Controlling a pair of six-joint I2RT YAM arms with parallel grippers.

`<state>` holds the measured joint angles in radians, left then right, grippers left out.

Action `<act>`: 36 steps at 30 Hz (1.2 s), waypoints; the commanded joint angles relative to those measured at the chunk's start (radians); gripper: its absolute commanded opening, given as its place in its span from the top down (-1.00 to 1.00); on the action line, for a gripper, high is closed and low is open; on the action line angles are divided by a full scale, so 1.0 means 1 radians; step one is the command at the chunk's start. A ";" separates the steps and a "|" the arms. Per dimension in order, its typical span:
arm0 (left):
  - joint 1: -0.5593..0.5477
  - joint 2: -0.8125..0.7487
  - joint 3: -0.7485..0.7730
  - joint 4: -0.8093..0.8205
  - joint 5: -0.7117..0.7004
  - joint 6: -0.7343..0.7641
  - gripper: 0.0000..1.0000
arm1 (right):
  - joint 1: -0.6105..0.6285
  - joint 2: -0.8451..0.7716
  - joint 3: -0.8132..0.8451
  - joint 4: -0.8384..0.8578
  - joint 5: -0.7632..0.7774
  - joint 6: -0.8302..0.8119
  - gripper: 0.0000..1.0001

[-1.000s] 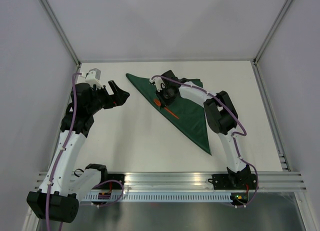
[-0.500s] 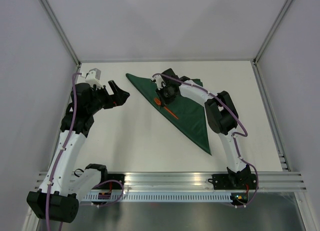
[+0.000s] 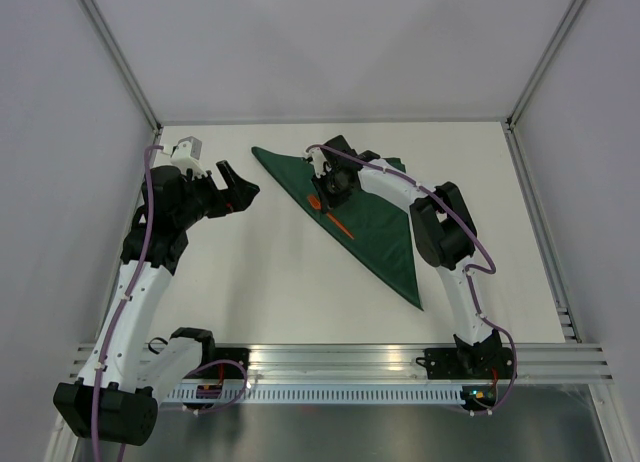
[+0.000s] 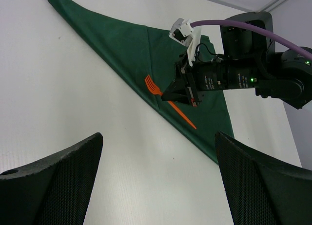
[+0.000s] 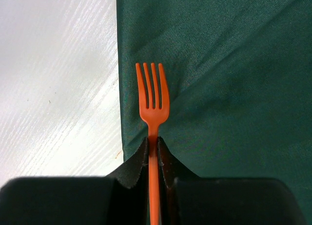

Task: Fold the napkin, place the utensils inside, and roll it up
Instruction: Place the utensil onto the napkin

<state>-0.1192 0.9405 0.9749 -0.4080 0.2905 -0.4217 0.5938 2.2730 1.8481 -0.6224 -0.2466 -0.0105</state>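
The dark green napkin (image 3: 385, 232) lies folded into a triangle on the white table, its long edge running from far left to near right. My right gripper (image 3: 325, 195) is shut on the handle of the orange fork (image 3: 338, 222), which sits low over the napkin, just inside that long edge. In the right wrist view the fork (image 5: 152, 96) points away from the gripper (image 5: 153, 152) with its tines over the napkin (image 5: 234, 64). My left gripper (image 3: 240, 192) is open and empty, raised left of the napkin. The left wrist view shows the fork (image 4: 153, 85) and napkin (image 4: 122, 45).
Bare white table (image 3: 260, 282) lies left of and in front of the napkin. Grey walls enclose the table on the left, back and right. A metal rail (image 3: 340, 357) runs along the near edge by the arm bases.
My right gripper, holding the fork, has hardly moved. The left arm has not moved.
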 commanded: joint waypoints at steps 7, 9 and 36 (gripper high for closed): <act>0.006 -0.006 -0.010 0.040 0.029 -0.022 -0.98 | 0.008 -0.017 0.030 -0.022 0.015 0.040 0.79; 0.004 -0.003 -0.012 0.040 0.027 -0.022 -0.98 | 0.008 -0.012 0.030 -0.022 0.013 0.041 0.78; -0.054 -0.025 -0.083 0.208 0.064 -0.017 -0.99 | -0.035 -0.179 0.025 0.018 0.029 0.050 0.36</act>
<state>-0.1356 0.9352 0.9306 -0.3279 0.3225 -0.4217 0.5911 2.2539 1.8477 -0.6216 -0.2447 0.0017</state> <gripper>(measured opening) 0.993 0.318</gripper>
